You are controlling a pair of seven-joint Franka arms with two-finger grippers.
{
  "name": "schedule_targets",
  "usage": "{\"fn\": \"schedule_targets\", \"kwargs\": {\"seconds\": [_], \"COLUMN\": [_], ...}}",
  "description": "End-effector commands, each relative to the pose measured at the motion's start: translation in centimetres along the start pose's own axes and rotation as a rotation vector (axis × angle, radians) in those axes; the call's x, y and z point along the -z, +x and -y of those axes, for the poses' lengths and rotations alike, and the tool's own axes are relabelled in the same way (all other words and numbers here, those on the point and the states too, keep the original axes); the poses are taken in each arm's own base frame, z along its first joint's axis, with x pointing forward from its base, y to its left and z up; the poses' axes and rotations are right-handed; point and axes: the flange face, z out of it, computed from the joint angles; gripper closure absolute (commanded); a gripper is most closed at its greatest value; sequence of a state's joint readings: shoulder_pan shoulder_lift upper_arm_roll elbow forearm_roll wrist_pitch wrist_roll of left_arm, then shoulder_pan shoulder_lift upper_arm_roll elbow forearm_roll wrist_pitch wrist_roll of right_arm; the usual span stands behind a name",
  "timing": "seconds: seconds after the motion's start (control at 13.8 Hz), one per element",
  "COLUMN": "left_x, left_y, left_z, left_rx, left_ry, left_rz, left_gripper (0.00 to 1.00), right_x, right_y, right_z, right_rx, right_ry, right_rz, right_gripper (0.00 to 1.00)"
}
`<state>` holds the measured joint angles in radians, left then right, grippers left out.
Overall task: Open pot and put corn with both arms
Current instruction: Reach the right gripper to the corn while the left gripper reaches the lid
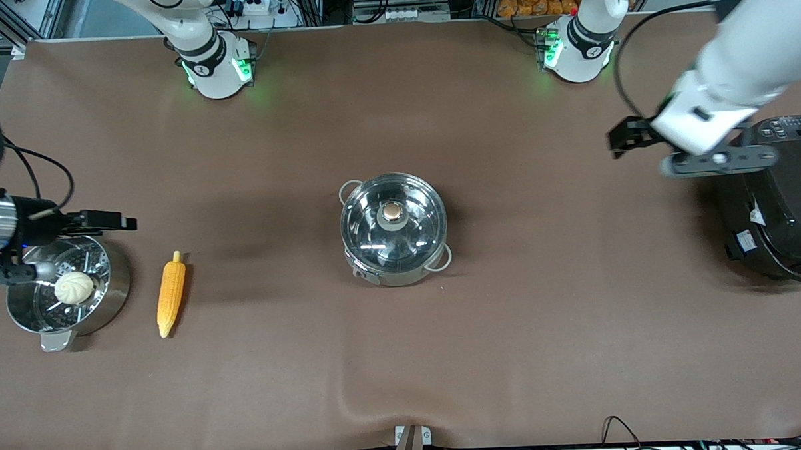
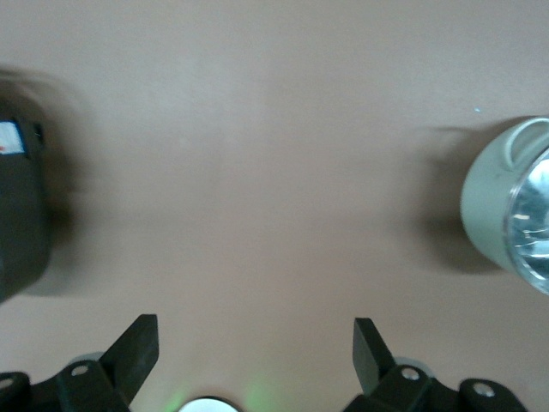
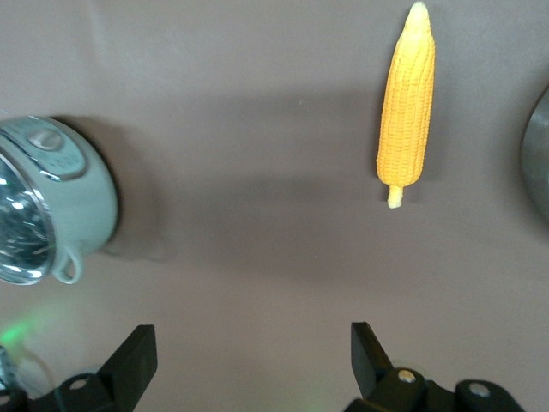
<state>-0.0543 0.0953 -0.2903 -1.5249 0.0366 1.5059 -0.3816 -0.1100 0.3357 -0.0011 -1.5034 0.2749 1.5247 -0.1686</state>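
The steel pot (image 1: 394, 228) stands mid-table with its glass lid and copper knob (image 1: 392, 212) on. The corn (image 1: 171, 303) lies on the cloth toward the right arm's end, beside the steamer pot. My right gripper (image 1: 110, 222) hovers open and empty over the cloth by the steamer. Its wrist view shows the corn (image 3: 407, 103) and the pot (image 3: 43, 202), with the gripper (image 3: 253, 348) over bare cloth. My left gripper (image 1: 622, 137) hovers open and empty over the cloth beside the rice cooker. Its wrist view shows the gripper (image 2: 256, 343) and the pot's side (image 2: 506, 206).
A steel steamer pot (image 1: 110, 298) with a white bun (image 1: 74, 288) in it stands at the right arm's end. A large black rice cooker (image 1: 779, 205) stands at the left arm's end, also in the left wrist view (image 2: 17, 215). The brown cloth (image 1: 511, 348) covers the table.
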Motion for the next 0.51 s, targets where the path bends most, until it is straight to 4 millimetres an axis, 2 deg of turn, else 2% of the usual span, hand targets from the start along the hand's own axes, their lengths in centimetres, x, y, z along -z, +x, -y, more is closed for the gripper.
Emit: {"fn": "schedule_targets", "kwargs": {"seconds": [0.0, 0.14, 0.29, 0.43], "left_x": [-1.2, -2.9, -5.4, -8.0], "left_y": [0.9, 0.7, -0.1, -1.0], "left_z": [-6.2, -11.2, -16.5, -22.4], "left_rx": [0.066, 0.106, 0.181, 0.285], "left_ry": [-0.028, -0.048, -0.065, -0.121], "left_rz": [0.007, -0.011, -0.016, -0.048], "left_gripper": [0.00, 0.00, 0.00, 0.00], "right_x": [-3.0, -3.6, -5.0, -7.9], "right_y": [2.6, 3.4, 4.4, 6.5], "right_z": [1.6, 0.7, -0.1, -1.8], "right_rx": [0.047, 0.052, 0.066, 0.064], "right_ry": [-0.094, -0.100, -0.136, -0.175], "right_rz": [0.025, 0.007, 0.011, -0.012], "right_gripper": [0.00, 0.00, 0.00, 0.00]}}
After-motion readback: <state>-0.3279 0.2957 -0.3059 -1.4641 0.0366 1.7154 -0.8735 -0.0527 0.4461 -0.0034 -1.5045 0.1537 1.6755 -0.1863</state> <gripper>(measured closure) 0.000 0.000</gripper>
